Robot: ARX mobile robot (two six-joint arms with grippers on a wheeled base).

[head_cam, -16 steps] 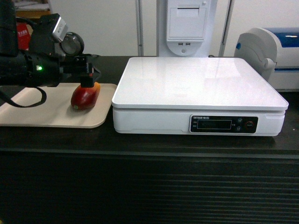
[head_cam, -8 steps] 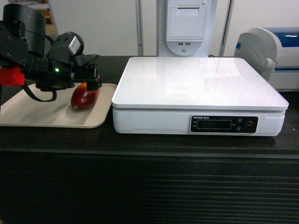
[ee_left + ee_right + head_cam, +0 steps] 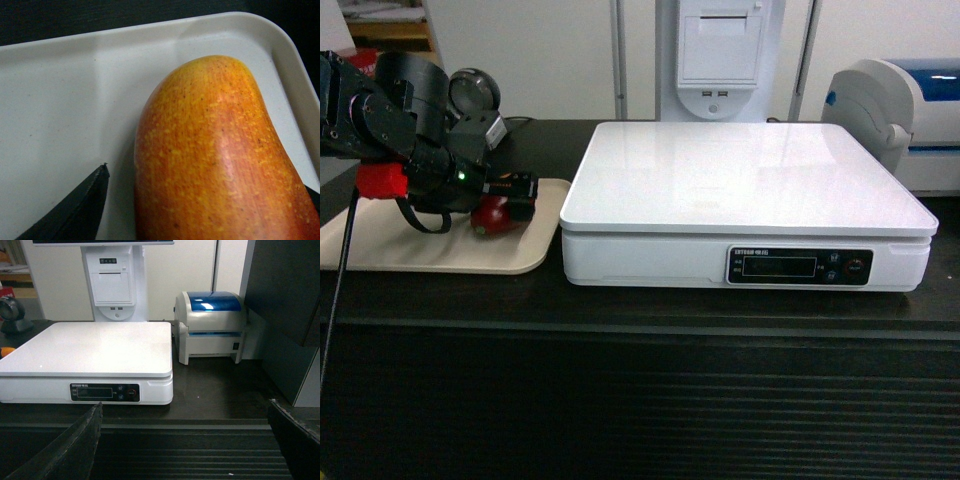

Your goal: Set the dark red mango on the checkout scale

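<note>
Fingers of the left gripper (image 3: pixel 512 203) stand wide on either side of the dark red mango (image 3: pixel 492 215), which lies on the beige tray (image 3: pixel 420 255) on the checkout (image 3: pixel 640 400) counter. In the left wrist view one black fingertip (image 3: pixel 80 210) sits just left of the fruit with a gap of tray between them; the other shows only as a sliver at the fruit's right edge, so contact there cannot be told. Right of those fingers, just beside the tray, stands the scale (image 3: pixel 745 185), its white platform bare. Farther right, the right gripper (image 3: pixel 185 450) hangs in front of the counter, fingers spread wide with nothing between them, facing the scale's display and a blue-topped printer (image 3: pixel 212 325).
</note>
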